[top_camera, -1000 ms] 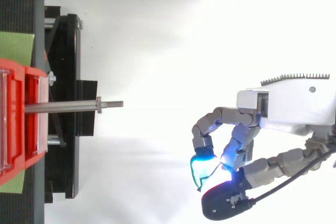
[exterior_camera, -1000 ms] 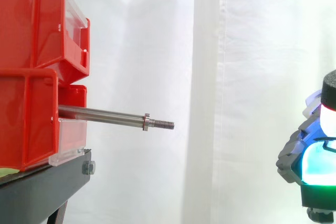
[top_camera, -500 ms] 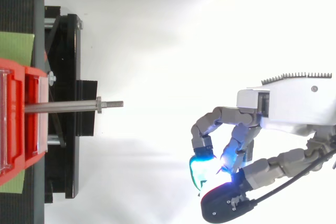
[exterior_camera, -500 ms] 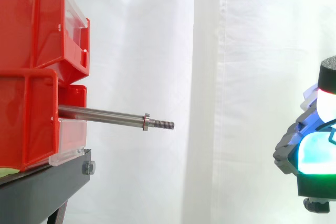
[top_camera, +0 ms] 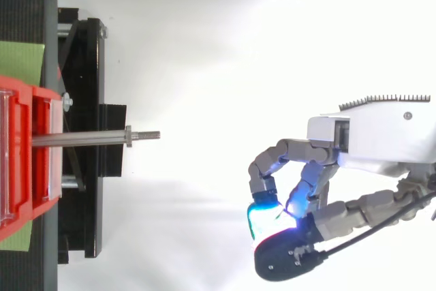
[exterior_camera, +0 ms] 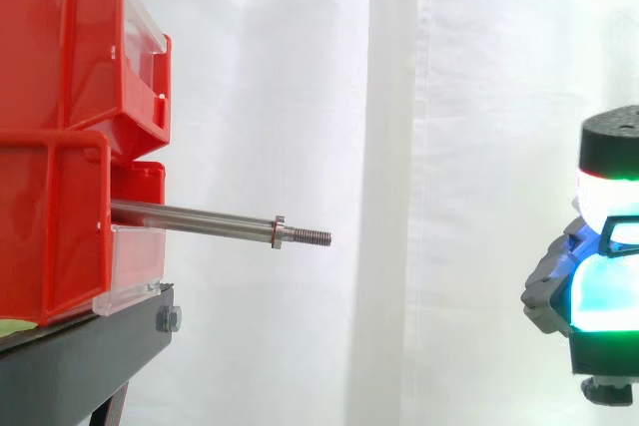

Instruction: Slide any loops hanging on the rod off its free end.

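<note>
The steel rod (exterior_camera: 200, 217) sticks out level from the lower red bin (exterior_camera: 50, 226) toward the right and ends in a collar and a threaded tip (exterior_camera: 314, 237). Nothing hangs on the rod (top_camera: 88, 138). My hand (top_camera: 371, 138) is well to the right of the free end and off to one side of the rod's line. Its curled fingers (top_camera: 271, 163) and thumb pinch a thin green loop (top_camera: 250, 225) between glowing cyan pads. In the side view the hand (exterior_camera: 599, 286) sits at the right edge, slightly below rod height.
Two red bins are stacked on a black stand (exterior_camera: 90, 356) at the left, the upper bin (exterior_camera: 70, 47) above the rod. A white curtain (exterior_camera: 399, 97) hangs behind. A wide open gap lies between the rod tip and the hand.
The black-capped thumb has risen in the side view and drawn closer under the fingertips in the top view, covering more of the green loop. The rod and bins have not moved.
</note>
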You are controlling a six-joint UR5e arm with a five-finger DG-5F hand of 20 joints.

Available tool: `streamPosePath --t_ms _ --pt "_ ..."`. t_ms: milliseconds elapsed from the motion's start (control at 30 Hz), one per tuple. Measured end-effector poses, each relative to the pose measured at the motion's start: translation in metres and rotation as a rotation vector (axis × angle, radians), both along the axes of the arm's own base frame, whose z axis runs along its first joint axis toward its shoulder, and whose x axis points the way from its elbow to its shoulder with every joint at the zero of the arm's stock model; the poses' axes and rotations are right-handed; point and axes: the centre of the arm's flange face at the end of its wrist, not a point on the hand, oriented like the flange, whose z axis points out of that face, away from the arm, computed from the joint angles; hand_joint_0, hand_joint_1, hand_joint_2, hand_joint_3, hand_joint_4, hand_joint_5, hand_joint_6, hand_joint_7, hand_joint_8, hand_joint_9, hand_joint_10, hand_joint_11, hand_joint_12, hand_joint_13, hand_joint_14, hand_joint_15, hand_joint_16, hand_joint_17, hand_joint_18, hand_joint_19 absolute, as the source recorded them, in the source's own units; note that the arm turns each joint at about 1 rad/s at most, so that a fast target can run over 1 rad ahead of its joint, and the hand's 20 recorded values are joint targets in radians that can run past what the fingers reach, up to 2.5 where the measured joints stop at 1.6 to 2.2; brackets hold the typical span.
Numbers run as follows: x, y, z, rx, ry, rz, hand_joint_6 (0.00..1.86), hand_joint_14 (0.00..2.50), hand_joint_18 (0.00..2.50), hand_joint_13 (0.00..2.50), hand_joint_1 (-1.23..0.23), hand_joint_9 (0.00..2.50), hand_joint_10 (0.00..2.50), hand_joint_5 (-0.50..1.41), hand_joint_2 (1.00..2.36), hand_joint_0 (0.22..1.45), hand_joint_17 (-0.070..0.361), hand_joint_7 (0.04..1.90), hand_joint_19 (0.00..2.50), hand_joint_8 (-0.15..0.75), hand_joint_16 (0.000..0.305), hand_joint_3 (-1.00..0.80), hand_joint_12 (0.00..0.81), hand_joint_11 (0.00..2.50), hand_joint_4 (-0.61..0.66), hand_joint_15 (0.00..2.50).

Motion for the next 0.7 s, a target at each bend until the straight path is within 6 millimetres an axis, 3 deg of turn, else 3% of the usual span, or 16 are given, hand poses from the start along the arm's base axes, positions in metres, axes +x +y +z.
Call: streamPosePath --t_ms 167,500,700 --pt "-0.0002 -0.0001 0.0000 0.000 0.001 0.000 0.87 0.02 0.89 0.99 -0.62 1.16 0.02 -0.15 1.02 0.59 0.152 1.28 0.72 0.357 0.068 -0.26 0.401 0.63 0.26 0.52" --pt "-0.0011 0.0000 0.0000 0.006 0.008 -0.003 0.87 0.02 0.89 0.98 -0.63 1.14 0.03 -0.15 1.02 0.60 0.152 1.27 0.71 0.351 0.068 -0.28 0.397 0.64 0.27 0.51" --pt "-0.0011 -0.0002 -0.0002 0.007 0.009 -0.004 0.88 0.02 0.86 0.94 -0.75 1.06 0.02 -0.18 1.02 0.61 0.153 1.24 0.71 0.329 0.068 -0.22 0.392 0.63 0.23 0.52"
